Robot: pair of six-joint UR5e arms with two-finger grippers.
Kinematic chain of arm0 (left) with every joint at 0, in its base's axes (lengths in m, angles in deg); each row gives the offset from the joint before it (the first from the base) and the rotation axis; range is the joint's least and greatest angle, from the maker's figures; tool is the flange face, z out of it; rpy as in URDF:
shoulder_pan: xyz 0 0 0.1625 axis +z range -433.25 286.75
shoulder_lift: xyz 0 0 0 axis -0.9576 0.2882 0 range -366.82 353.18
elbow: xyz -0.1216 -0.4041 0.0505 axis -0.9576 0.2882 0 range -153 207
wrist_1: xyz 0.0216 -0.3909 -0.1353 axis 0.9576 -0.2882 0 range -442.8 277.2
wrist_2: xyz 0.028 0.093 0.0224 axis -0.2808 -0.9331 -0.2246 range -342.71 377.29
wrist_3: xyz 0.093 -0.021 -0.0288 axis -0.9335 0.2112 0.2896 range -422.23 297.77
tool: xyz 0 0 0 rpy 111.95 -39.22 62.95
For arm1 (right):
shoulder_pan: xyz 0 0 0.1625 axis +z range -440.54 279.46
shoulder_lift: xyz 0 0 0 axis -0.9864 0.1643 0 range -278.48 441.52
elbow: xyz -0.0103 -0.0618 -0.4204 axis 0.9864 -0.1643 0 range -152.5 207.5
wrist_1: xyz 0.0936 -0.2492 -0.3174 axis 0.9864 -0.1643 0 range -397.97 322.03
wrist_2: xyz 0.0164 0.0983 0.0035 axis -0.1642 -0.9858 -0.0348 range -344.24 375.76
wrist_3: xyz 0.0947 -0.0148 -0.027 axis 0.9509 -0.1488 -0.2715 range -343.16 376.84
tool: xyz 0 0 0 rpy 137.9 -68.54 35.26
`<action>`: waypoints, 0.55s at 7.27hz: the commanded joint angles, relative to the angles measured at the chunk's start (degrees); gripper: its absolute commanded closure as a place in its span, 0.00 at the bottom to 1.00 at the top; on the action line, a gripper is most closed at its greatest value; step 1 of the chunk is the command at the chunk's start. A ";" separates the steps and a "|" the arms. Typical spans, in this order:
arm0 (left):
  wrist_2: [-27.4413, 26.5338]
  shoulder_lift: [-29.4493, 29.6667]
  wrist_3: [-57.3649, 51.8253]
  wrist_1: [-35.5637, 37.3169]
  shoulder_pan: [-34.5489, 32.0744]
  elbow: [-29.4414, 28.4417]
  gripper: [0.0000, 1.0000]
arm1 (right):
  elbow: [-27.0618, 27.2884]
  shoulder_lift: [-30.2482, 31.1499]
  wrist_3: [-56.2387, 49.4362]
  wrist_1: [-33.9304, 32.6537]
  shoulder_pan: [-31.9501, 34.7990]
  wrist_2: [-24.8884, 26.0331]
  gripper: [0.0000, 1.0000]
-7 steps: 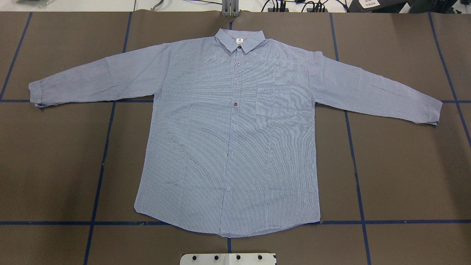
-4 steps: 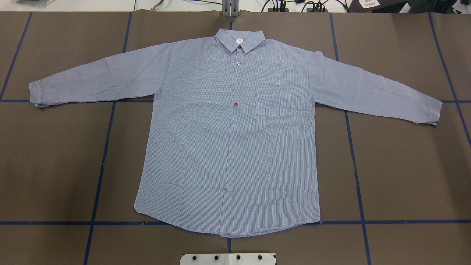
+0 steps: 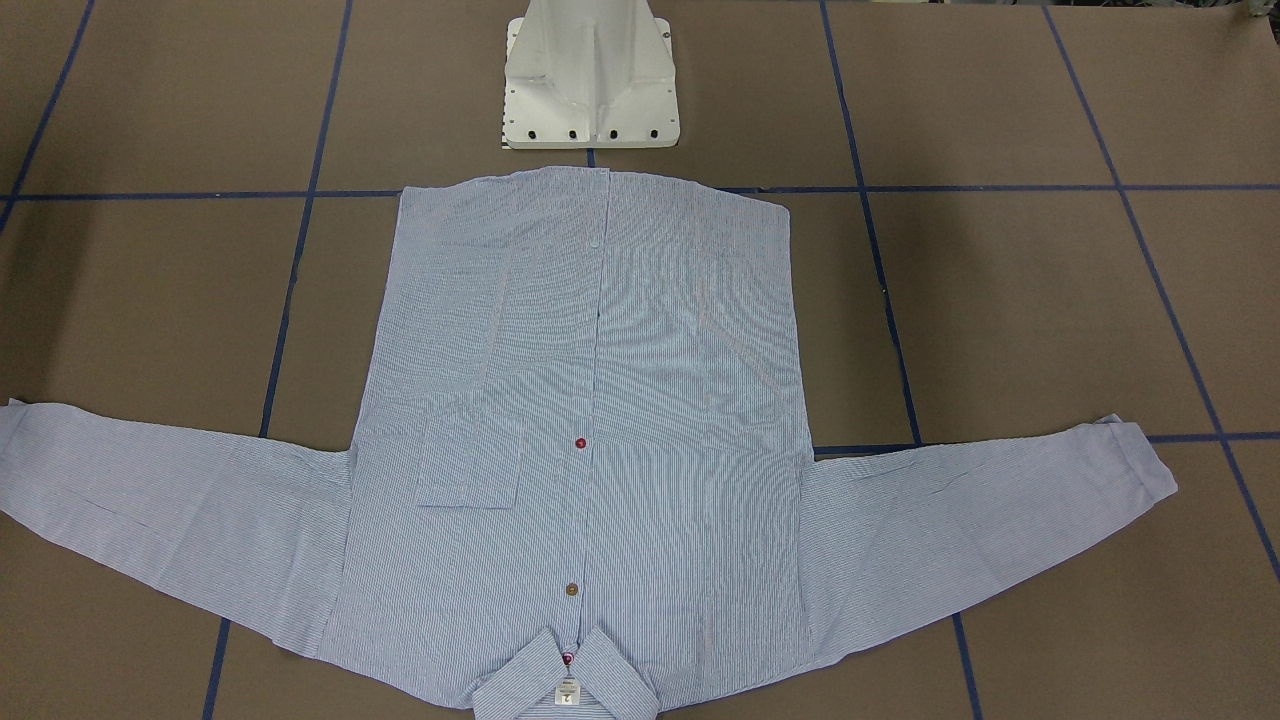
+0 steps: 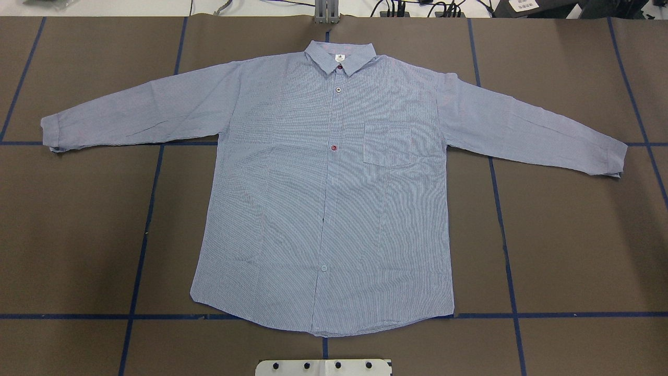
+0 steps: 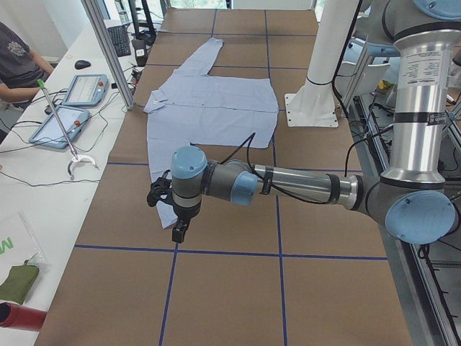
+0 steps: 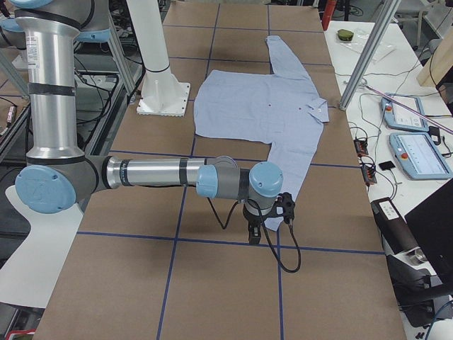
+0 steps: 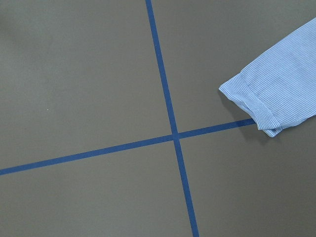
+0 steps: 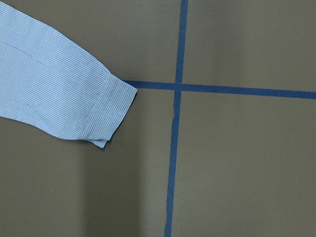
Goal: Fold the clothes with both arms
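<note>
The light blue striped shirt lies flat and face up on the brown table, both sleeves spread out and the collar on the far side from the robot base; it also shows spread out in the front-facing view. My left gripper hangs above the table just past the near sleeve's end. Below it, the left wrist view shows that cuff. My right gripper hovers by the other sleeve's cuff. Neither wrist view shows fingers, so I cannot tell whether either gripper is open or shut.
The white pedestal base stands just beyond the shirt's hem. Blue tape lines grid the table. A side bench with tablets and cables runs along the collar side, and a person sits there.
</note>
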 commanded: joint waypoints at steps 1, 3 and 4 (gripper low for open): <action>0.94 -0.34 3.52 -2.54 0.10 0.04 0.00 | -6.89 0.44 12.13 17.56 -5.55 0.27 0.00; 0.87 -0.25 3.38 -3.42 0.19 0.40 0.00 | -16.39 0.44 18.39 35.77 -7.42 0.10 0.00; 0.60 -0.95 3.46 -7.17 0.02 0.31 0.00 | -16.60 0.35 26.18 39.25 -10.82 0.44 0.00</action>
